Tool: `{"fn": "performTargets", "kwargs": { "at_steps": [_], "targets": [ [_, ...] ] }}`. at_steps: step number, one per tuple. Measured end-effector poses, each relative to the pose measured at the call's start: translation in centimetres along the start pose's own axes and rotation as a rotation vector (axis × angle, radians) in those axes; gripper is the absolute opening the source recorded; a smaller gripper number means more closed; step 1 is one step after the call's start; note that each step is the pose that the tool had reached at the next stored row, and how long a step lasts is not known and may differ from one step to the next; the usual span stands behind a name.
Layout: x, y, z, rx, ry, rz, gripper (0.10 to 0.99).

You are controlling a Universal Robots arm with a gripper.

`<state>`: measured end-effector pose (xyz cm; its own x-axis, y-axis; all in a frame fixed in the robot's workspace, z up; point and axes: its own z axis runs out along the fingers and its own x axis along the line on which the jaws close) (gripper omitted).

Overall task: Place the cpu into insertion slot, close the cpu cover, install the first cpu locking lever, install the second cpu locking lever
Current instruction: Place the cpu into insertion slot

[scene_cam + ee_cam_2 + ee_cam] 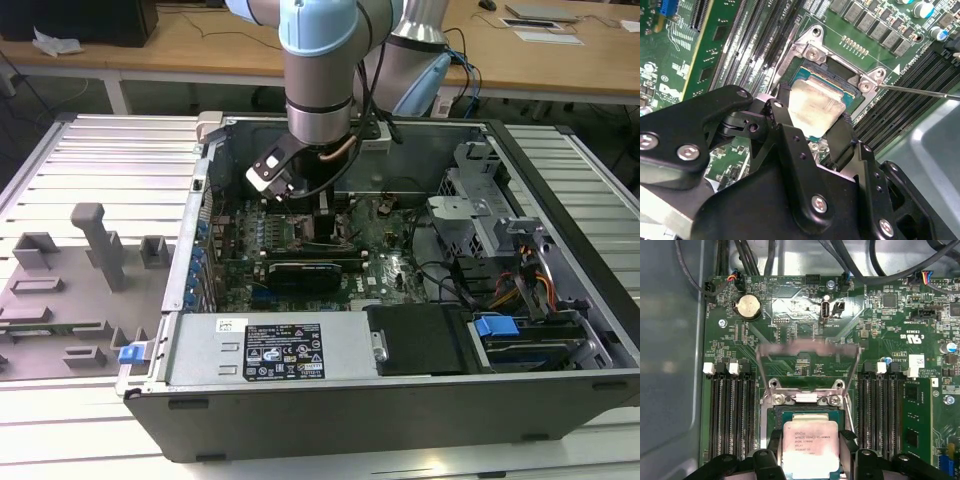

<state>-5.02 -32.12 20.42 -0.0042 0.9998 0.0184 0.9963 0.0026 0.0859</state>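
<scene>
My gripper is shut on the cpu, a flat square chip with a silvery top, gripped at two opposite edges by the black fingers. In both wrist views the cpu sits right over the insertion slot, whose dark rim shows past the chip's edge. Whether the chip rests in it I cannot tell. The cpu cover stands raised behind the slot. A thin locking lever sticks out beside the slot. In the exterior view the gripper reaches down into the open computer case.
Long black memory slots flank the socket on both sides. A black expansion card lies close by, with the power supply toward the front. Cables and drive bays fill the exterior view's right. A grey fixture tray lies outside the case.
</scene>
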Motion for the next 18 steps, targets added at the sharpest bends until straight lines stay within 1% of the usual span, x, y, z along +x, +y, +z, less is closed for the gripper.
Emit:
{"fn": "performTargets", "kwargs": {
  "at_steps": [9,14,18],
  "targets": [
    [0.14,-0.07,0.40,0.000,-0.0007,0.000,0.541],
    [0.14,-0.08,0.49,0.000,-0.0003,0.001,0.541],
    [0.12,-0.08,0.51,0.000,-0.0017,0.003,0.541]
  ]
}}
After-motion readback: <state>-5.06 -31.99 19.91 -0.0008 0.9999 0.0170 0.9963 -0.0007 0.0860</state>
